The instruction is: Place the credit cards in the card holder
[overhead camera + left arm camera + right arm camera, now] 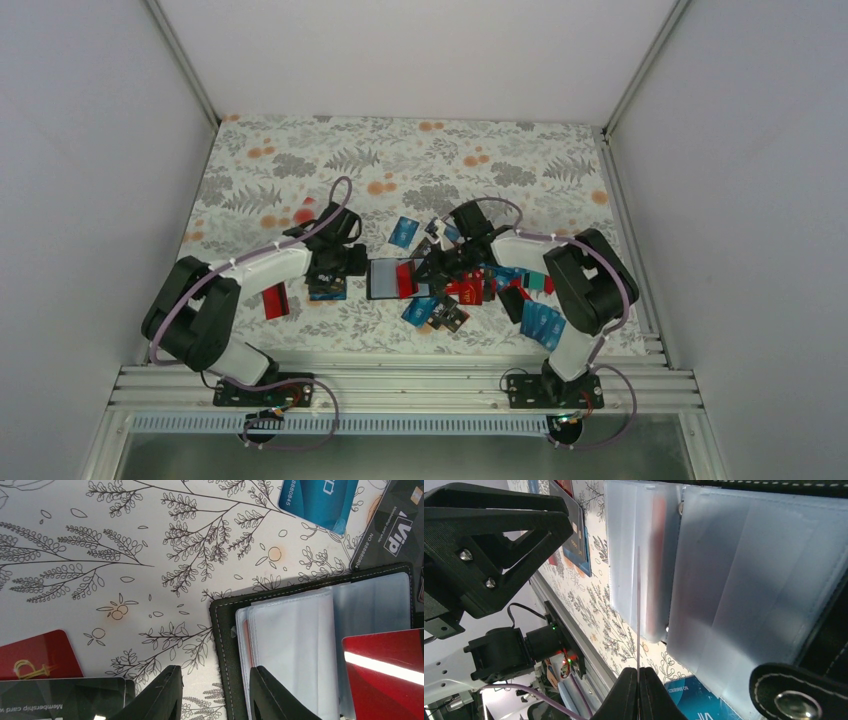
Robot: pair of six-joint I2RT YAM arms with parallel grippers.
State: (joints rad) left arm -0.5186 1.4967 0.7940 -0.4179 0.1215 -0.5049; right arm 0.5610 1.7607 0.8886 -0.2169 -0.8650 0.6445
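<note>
The black, stitched, wallet-like card holder point(381, 280) lies open and flat on the flower-printed tablecloth point(300, 160), in the near half of the table, between the two grippers. Inside it is a stack of frosted clear plastic sleeves point(749, 580). A black strap with a round metal snap point(791, 703) lies at one edge of the cover.

The right gripper point(638, 672) is clamped on a thin glossy red card point(385, 680). From the right wrist the card shows edge-on, held over the sleeves; I cannot tell whether it touches one. The left gripper point(215, 672) has its jaws apart, astride the holder's stitched left border, with one finger over bare cloth and the other over the sleeves.

To the holder's left, printed cloth runs as far as a red card with a gold mark point(40, 655) and a black membership card point(60, 700) just beside it. On the far and right sides, other credit cards point(470, 292) in blue, red and black crowd close. A black VIP card point(390, 530) sits just beside the holder's corner. The cloth reaches back to the white back wall point(400, 50), and a metal rail point(400, 385) runs along the near edge by the arm bases.
</note>
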